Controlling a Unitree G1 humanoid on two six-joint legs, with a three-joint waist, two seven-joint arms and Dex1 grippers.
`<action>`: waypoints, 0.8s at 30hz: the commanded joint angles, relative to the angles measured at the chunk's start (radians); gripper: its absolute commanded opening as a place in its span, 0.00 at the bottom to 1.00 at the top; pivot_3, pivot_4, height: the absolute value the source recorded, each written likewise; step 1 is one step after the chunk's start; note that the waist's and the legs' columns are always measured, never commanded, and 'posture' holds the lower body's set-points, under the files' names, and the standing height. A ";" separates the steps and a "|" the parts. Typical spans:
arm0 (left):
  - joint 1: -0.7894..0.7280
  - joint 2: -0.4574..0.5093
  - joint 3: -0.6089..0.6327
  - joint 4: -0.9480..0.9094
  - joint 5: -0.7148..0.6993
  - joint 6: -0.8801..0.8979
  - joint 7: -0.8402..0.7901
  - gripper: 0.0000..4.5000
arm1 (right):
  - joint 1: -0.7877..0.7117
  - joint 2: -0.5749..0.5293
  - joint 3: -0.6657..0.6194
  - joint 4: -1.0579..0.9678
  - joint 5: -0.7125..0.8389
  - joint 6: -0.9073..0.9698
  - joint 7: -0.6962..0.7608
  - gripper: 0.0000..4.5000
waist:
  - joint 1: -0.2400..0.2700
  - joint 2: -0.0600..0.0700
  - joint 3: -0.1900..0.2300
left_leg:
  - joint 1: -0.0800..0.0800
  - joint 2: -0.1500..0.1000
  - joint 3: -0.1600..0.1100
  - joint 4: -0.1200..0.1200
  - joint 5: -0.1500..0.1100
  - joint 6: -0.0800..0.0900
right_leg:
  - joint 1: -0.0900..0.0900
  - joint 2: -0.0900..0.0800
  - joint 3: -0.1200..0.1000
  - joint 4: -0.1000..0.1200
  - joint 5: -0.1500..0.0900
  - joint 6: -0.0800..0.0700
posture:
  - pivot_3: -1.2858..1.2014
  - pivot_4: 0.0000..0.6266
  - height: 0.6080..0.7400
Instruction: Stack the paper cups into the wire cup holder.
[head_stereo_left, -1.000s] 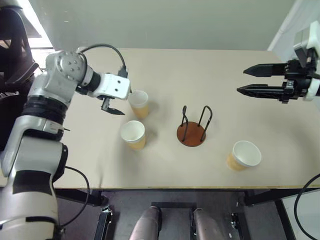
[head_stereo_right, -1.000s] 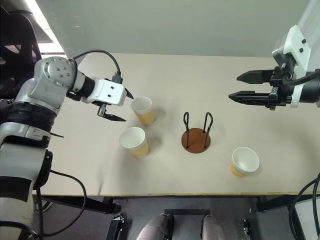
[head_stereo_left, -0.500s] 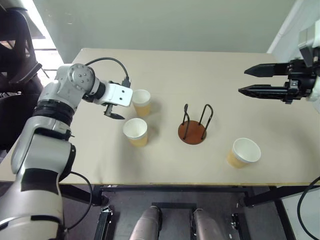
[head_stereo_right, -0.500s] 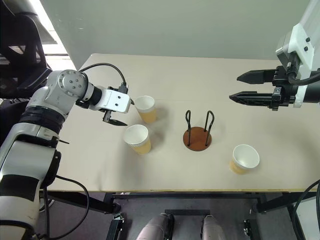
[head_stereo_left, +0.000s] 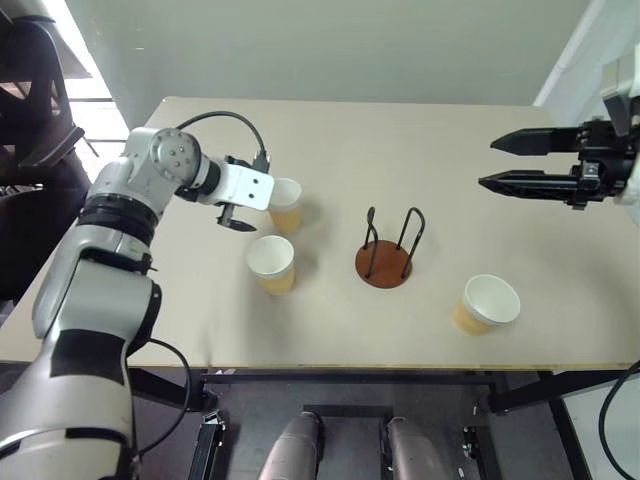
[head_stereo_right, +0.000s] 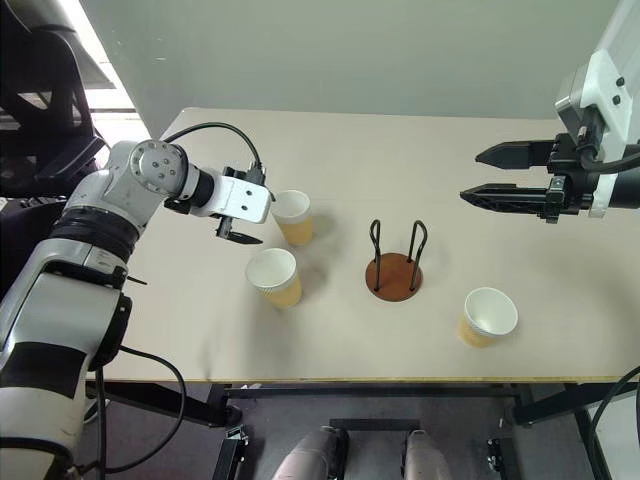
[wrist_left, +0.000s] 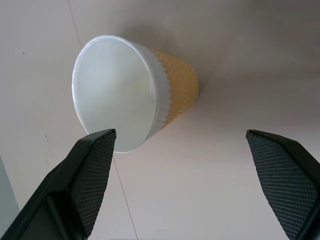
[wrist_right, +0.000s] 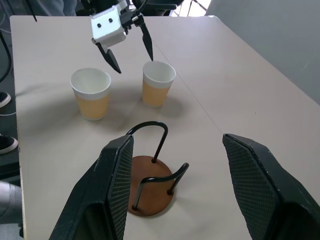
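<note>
Beige desk (head_stereo_left: 420, 160) carries three paper cups (head_stereo_left: 285, 204) (head_stereo_left: 271, 263) (head_stereo_left: 487, 304) standing upright, two to the left of the wire cup holder (head_stereo_left: 386, 249) and one to its right. My left jaws (head_stereo_right: 245, 210) gape wide just beside the far left cup, not touching it. My right jaws (head_stereo_left: 495, 163) hang open and empty above the desk's right side.

The left arm (head_stereo_left: 110, 250) is built of silver-grey rounded metal shells with black bands at the joints, and its round shoulder-like housing carries a ring of small screw holes. Behind the left gripper (head_stereo_right: 245, 210) sits a white boxy wrist block with two dark dots, fed by a looping black cable (head_stereo_left: 225, 103). Both it and the right gripper (head_stereo_left: 505, 162) have slim, pointed black fingers with cross-hatched pads (wrist_right: 257, 185).
</note>
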 joint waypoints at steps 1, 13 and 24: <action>-0.033 0.004 0.010 -0.008 0.006 -0.016 0.006 1.00 | -0.013 -0.018 -0.037 -0.007 0.011 -0.018 -0.005 0.63 | -0.002 0.000 0.000 | 0.000 -0.001 0.001 0.000 0.000 0.000 | 0.000 0.001 -0.002 0.000 0.000 0.000 | 0.52 0.24 1.00; -0.051 -0.024 -0.081 0.034 0.188 -0.067 0.288 1.00 | 0.001 -0.015 -0.052 -0.034 0.045 0.002 -0.039 0.63 | 0.000 0.000 0.000 | 0.001 -0.002 0.003 0.000 0.002 0.001 | 0.000 0.002 -0.002 0.002 0.001 0.000 | 0.52 0.24 1.00; -0.062 -0.024 -0.075 0.041 0.170 -0.099 0.242 0.21 | 0.014 -0.025 -0.061 -0.049 0.067 0.012 -0.060 0.64 | 0.001 0.000 0.000 | 0.001 -0.001 0.001 0.000 0.003 0.000 | -0.001 0.001 -0.002 0.003 0.001 0.000 | 0.52 0.24 1.00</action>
